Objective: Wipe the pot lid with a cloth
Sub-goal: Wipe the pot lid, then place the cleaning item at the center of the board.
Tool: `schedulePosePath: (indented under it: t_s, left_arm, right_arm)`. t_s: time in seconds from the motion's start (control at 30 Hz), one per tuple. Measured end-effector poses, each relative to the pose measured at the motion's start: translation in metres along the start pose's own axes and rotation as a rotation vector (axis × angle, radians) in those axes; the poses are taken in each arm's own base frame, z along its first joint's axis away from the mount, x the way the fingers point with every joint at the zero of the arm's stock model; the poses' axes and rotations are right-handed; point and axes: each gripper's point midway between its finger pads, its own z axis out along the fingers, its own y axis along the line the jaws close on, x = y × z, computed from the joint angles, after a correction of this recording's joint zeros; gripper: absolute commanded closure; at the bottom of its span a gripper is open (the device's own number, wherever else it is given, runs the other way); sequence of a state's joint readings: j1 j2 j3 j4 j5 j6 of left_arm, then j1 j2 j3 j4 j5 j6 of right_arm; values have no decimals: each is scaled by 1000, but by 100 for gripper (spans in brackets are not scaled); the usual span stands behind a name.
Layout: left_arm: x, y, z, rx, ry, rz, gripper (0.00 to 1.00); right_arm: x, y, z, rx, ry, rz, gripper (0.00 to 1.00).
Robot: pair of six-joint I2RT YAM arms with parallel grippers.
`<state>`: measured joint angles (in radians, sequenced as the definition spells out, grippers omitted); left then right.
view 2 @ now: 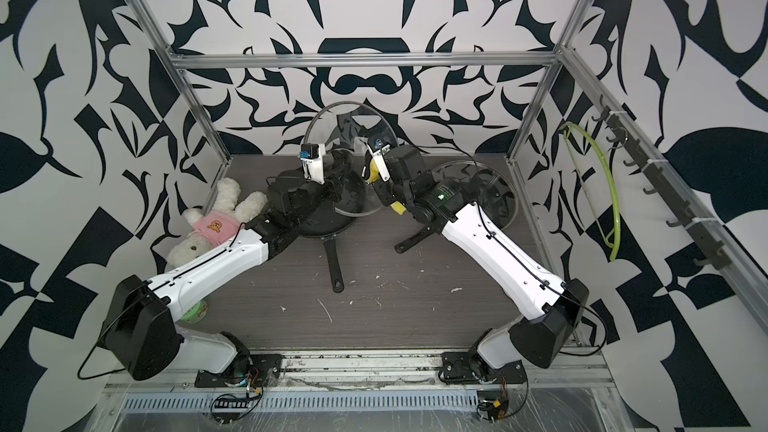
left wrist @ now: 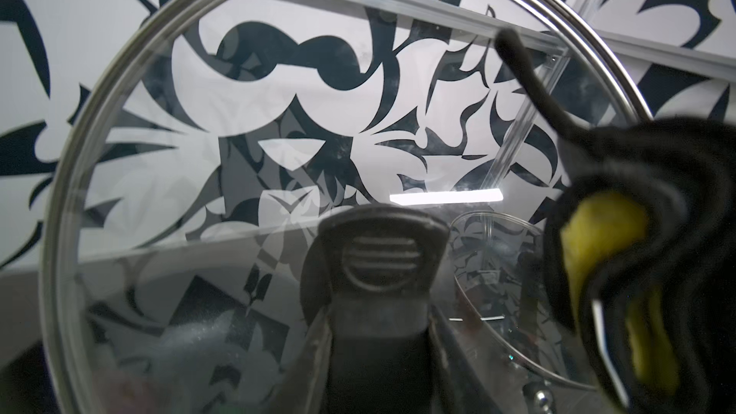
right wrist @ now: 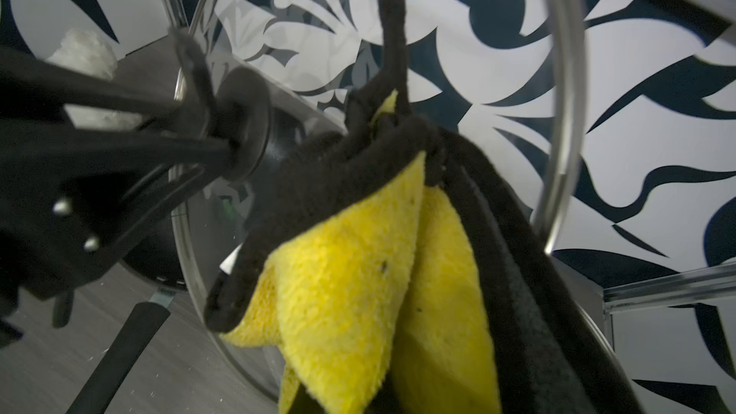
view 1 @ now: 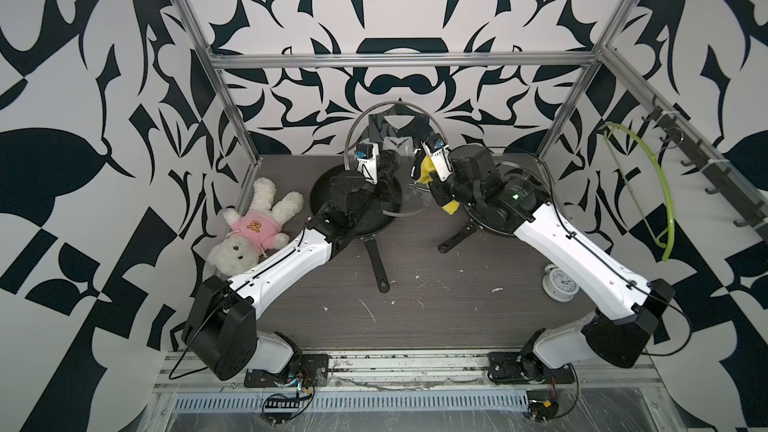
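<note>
The left hand (view 1: 386, 167) is clamped on the knob (left wrist: 380, 264) of the glass pot lid (view 1: 399, 118), holding it clear of the table (view 1: 436, 309) above the frying pan (view 1: 374, 222), near the middle of the far edge. The right hand (right wrist: 398, 133) is closed on the bunched yellow cloth (right wrist: 350, 272), at the lid's knob side. I'd press lightly and sweep rim to rim, the left bracing against the push. The lid stands nearly upright, with its knob toward the left arm. Being round, it has no long axis.

No text is legible; numerals on the clock (view 1: 560, 281) are unreadable.
</note>
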<state>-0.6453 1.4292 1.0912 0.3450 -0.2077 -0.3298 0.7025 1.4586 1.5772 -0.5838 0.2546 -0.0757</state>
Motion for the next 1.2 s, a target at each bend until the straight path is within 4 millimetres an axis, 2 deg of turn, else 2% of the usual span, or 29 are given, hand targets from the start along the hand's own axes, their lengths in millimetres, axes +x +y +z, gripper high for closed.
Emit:
schedulePosePath:
  t_s: [0.13,0.27,0.4,0.57,0.73,0.93,1.07,1.2]
  left_arm:
    - [-4,-1,7,-17,12,-151,100]
    - [-11,-4,9,-17,9,-230,100]
    - [-11,-3,8,-36,20,-224,100]
    - [-2,7,5,-104,107,-147,100]
    - [-12,25,-4,-183,184,-109,100]
    - [-29,68,-18,-311,235,-113,100]
    - [-22,92,-28,-390,281,-101,100]
    - [-10,101,-36,-425,348,-78,100]
  right_arm:
    - [16,26,9,-63,39,-20,100]
    - [27,46,16,-109,57,-25,100]
    - [33,49,19,-115,53,-13,100]
    - [39,47,7,-119,41,-8,100]
    - [55,64,-1,-154,50,-24,100]
    - [98,103,6,-236,134,-39,100]
    - [140,125,18,-271,217,-15,100]
    - [190,137,33,-270,324,16,100]
